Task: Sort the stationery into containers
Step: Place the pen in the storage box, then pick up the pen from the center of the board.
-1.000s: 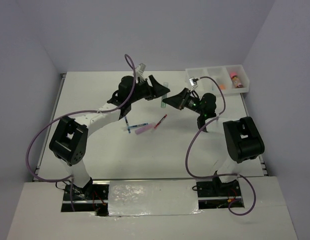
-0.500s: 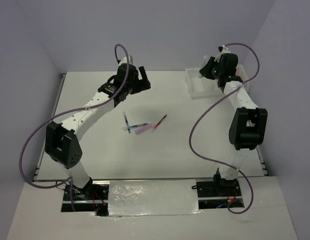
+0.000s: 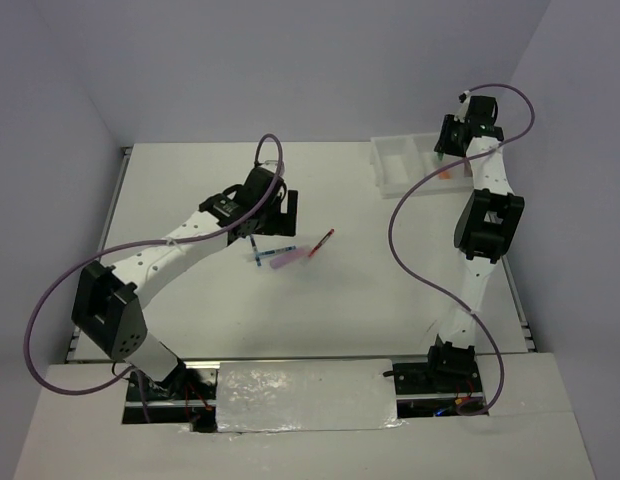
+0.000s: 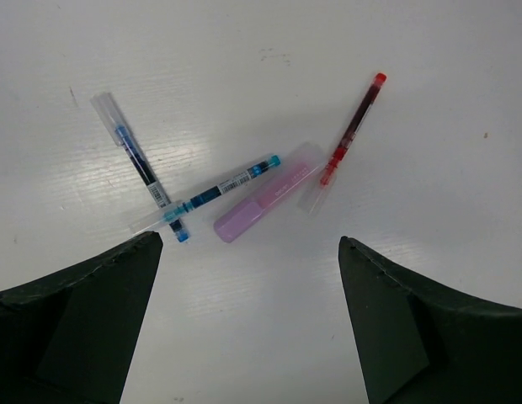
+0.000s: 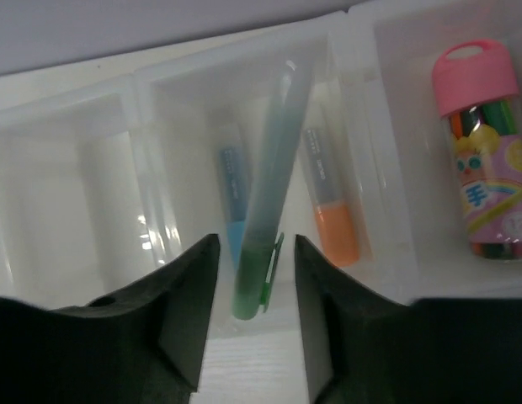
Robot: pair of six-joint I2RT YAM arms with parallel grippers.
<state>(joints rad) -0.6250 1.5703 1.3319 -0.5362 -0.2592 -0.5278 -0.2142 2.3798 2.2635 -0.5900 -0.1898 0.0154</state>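
Fingers (image 5: 189,320) of the right gripper (image 5: 255,252) stand a little apart with a green highlighter (image 5: 274,168) between them. A thin sliver of gap shows on each side of it, so whether they grip it cannot be told. The green highlighter is blurred and leans slightly, its lower end level with the fingertips and its upper end over the middle compartment of a white tray (image 5: 354,76).

Two more highlighters lie side by side on the floor of that middle compartment, a light-blue highlighter (image 5: 231,202) on the left and an orange highlighter (image 5: 332,210) on the right. In the compartment to the right lies a pink-capped tube (image 5: 484,160), clear-walled with coloured sticks inside and a cartoon label.

In the overhead view the tray sits at the far right corner of the white table (image 4: 412,67), with the right arm stretched out long toward it.

Well apart from the tray, near the middle of the table, the left gripper (image 4: 248,248) hangs above a small cluster of stationery, its fingers spread wide and holding nothing. Just beyond its fingertips lies a purple highlighter (image 4: 265,202), set on a slant. Its clear cap touches the tip of a red pen (image 4: 352,126), which angles away to the upper right. To the left, a dark blue pen (image 4: 139,160) and a lighter blue pen (image 4: 219,189) lie crossed over each other, the lighter one running close alongside the purple highlighter.
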